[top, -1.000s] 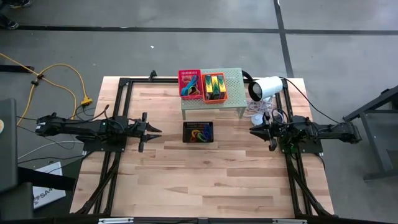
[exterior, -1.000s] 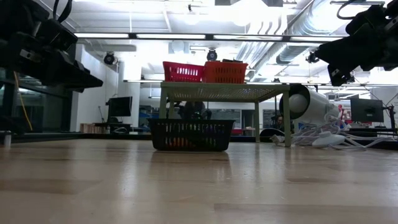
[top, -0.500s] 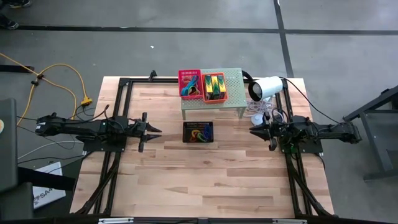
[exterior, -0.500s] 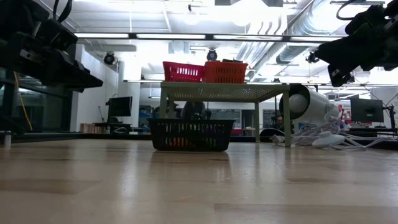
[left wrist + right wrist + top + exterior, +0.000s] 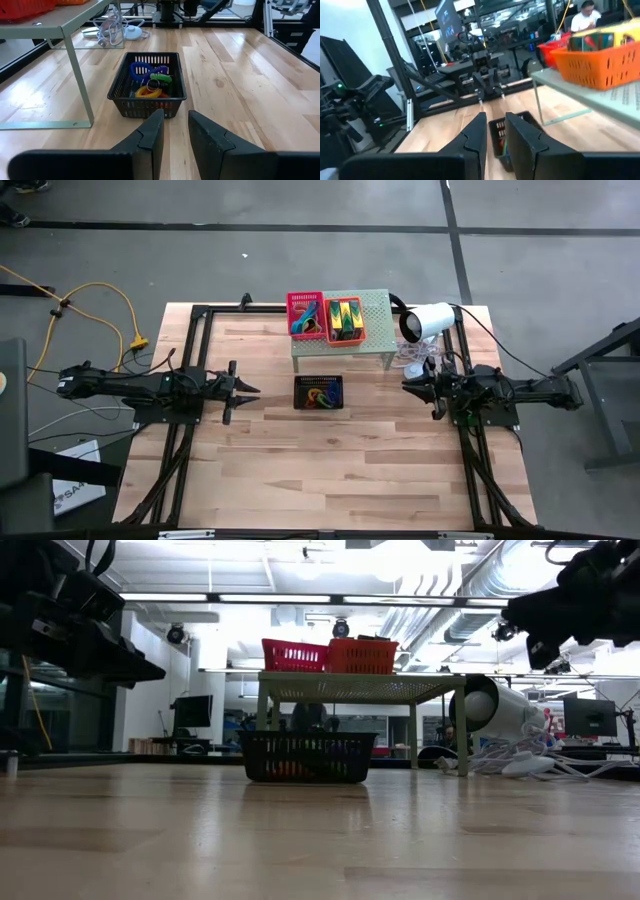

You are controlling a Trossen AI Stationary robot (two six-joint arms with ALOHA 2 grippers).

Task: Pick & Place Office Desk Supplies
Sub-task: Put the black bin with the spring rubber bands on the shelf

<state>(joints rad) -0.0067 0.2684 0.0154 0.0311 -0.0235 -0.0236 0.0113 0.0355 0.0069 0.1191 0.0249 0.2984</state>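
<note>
On the wooden surface (image 5: 330, 460) stands the pale-green shelf (image 5: 375, 330), carrying a red basket (image 5: 305, 314) and an orange basket (image 5: 345, 318) of supplies. The black basket (image 5: 319, 392) holds coloured loops (image 5: 150, 82). Left gripper (image 5: 175, 132) and right gripper (image 5: 495, 131), fingers slightly parted and empty, hover apart; sorting looks about to begin.
</note>
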